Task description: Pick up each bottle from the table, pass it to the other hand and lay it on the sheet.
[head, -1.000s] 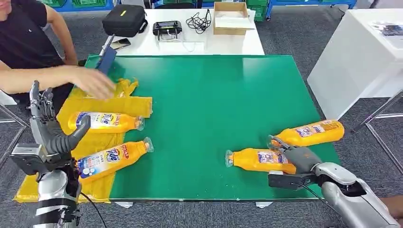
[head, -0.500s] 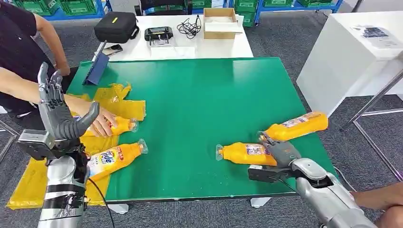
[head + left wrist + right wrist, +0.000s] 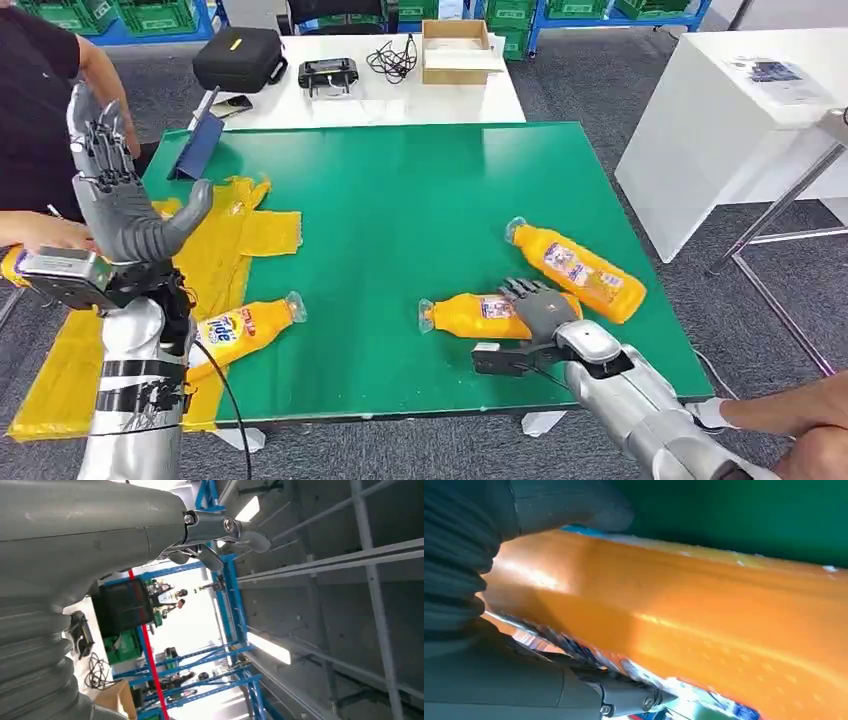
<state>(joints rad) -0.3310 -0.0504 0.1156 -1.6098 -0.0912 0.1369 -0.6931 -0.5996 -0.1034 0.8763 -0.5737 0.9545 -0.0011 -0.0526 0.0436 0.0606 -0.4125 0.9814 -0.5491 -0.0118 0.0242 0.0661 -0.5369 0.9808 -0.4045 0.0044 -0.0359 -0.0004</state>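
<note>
— Head view first: what is the right hand (image 3: 540,312) doing?

— It lies on the green table (image 3: 420,190) with its fingers (image 3: 522,291) wrapped over the base end of an orange bottle (image 3: 478,313), which lies on its side with its cap pointing away from the palm. The right wrist view agrees (orange plastic pressed close between thumb and fingers (image 3: 574,647)).

— Anything near those fingers?

— A second orange bottle (image 3: 578,271) lies just beyond the fingertips, tilted, close to the held one; whether they touch I cannot tell.

— And the left hand (image 3: 125,205)?

— Raised upright above the table's edge, fingers (image 3: 98,140) spread wide and straight, thumb out to the side, holding nothing. Below its palm a third bottle (image 3: 240,328) lies on the yellow sheet (image 3: 225,245), its cap reaching onto the green.

— Who else is there?

— A person's hand (image 3: 45,232) is behind the raised hand's wrist, at the sheet's far side.
</note>
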